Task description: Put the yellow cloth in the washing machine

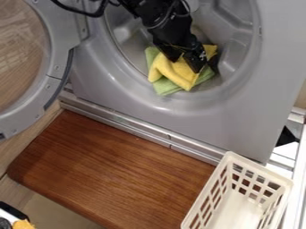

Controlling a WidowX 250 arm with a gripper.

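Inside the round opening of the grey washing machine (143, 109), my black gripper (190, 60) hangs down over the yellow cloth (173, 71) and touches its upper part. The yellow cloth lies crumpled at the lower part of the opening, on top of a green cloth (165, 87) whose edges stick out around it. Part of the yellow cloth is hidden behind the gripper, and some of it shows again on the gripper's right side.
The washer's round door (58, 67) stands swung out at the left. Below the machine is a brown wooden board (113, 170). A cream plastic basket (230, 157) with slotted walls stands at the lower right. An orange item (24, 224) shows at the bottom left corner.
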